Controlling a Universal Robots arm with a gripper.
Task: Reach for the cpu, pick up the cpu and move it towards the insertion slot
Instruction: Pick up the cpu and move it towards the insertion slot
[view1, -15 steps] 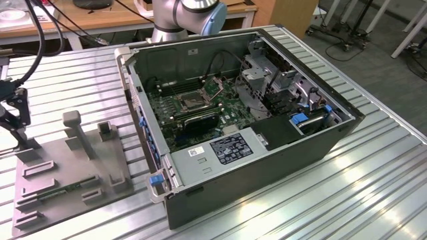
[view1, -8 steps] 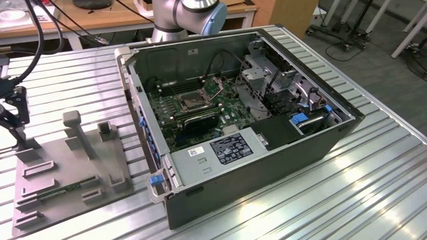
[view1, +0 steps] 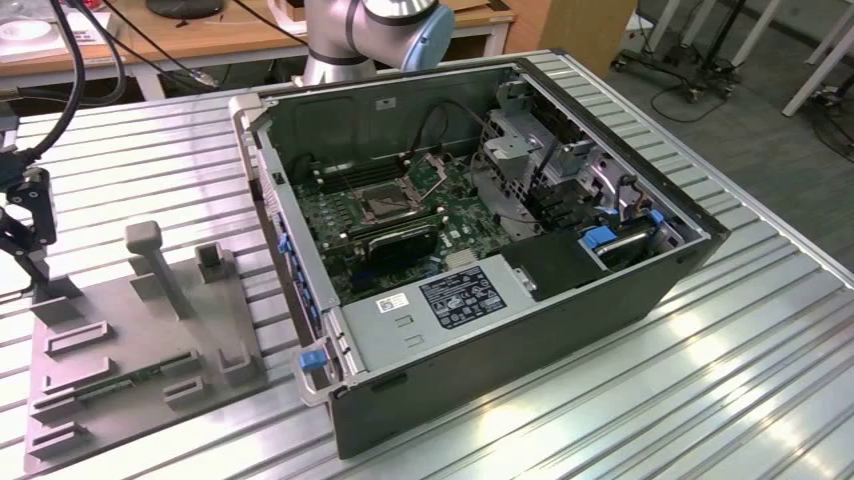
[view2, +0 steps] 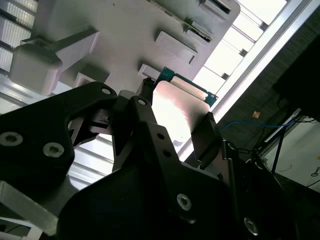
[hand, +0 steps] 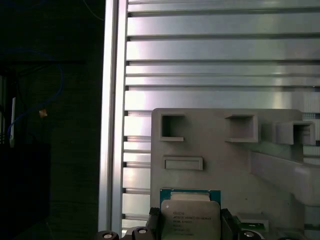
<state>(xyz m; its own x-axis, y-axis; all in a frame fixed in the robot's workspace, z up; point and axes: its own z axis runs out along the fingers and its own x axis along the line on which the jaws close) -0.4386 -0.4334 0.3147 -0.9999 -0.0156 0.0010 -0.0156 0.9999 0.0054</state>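
Grips the cpu (view2: 176, 106) (hand: 190, 216) in the jaws, closed on two opposite edges of it, with black fingers (view2: 204, 134) (hand: 153, 223) pressed to the green rim on either side in both wrist views. Shows the chip's silvery top, pale and glaring in the second wrist view. Cannot tell whether it rests on the grey fixture (hand: 225, 150) (view2: 125, 30) (view1: 134, 340) behind it or hangs just clear. Hangs at a corner of that fixture, near a shallow rectangular recess (hand: 183, 163) and a square pocket (hand: 172, 127). Stands, in the exterior view, at the edge on the exterior view's left, above the fixture's corner. Carries, farther along the fixture, a narrow green circuit strip (view1: 127, 378) lying in one of the low slots, beside upright grey posts (view1: 150, 262). Spreads beneath everything as a slatted metal surface (view1: 747, 380). Rises just beside the fixture, on the exterior view's right, as an open black computer case (view1: 534, 350) with a grey labelled box (view1: 441, 295) at its near end. Holds deeper inside the green motherboard (view1: 441, 225) with the insertion slot (view1: 378, 203), a dark square in a silvery frame, well apart from the cpu. Ends behind the case with the arm's grey and blue column (view1: 367, 35) and a wooden desk (view1: 200, 40).
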